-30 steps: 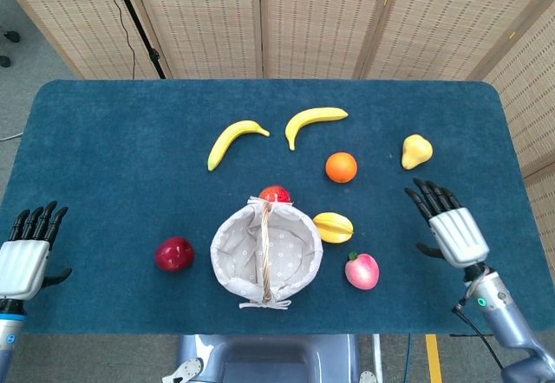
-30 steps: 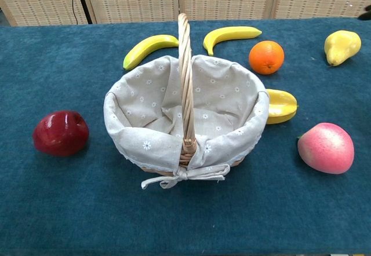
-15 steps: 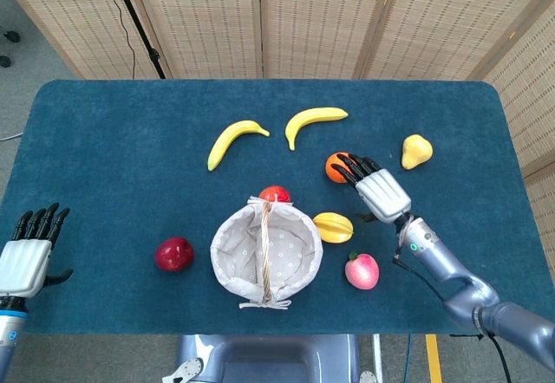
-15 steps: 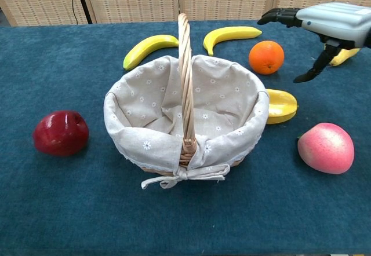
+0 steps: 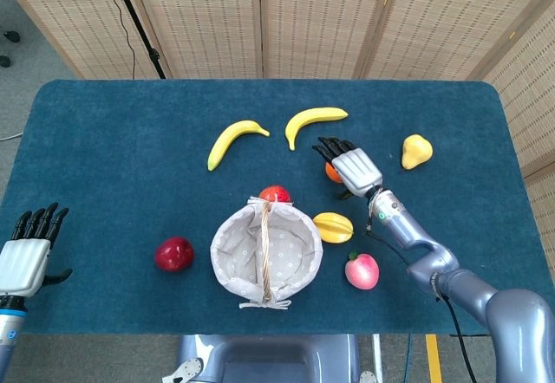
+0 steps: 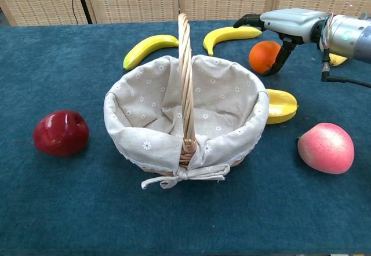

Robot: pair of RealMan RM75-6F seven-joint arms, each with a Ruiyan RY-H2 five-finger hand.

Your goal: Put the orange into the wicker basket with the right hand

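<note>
The orange (image 6: 264, 56) sits on the blue table behind the wicker basket (image 6: 184, 112), to its right. In the head view only a sliver of the orange (image 5: 331, 173) shows under my right hand (image 5: 349, 165). That hand (image 6: 285, 21) hovers flat just above the orange, fingers stretched out toward the far side and thumb hanging down beside the fruit; it holds nothing. The cloth-lined basket (image 5: 266, 249) stands near the front edge with nothing inside. My left hand (image 5: 24, 259) hovers at the table's front left corner, fingers apart and empty.
Two bananas (image 5: 236, 139) (image 5: 312, 120) lie behind the basket. A pear (image 5: 415, 151) is at the right, a starfruit (image 5: 333, 226) and a peach (image 5: 362, 271) are right of the basket, a red apple (image 5: 174, 254) left of it, another red fruit (image 5: 275, 194) behind its rim.
My right hand has swept from the table's right edge leftward and now covers the orange from above. The left hand and all fruit have stayed put.
</note>
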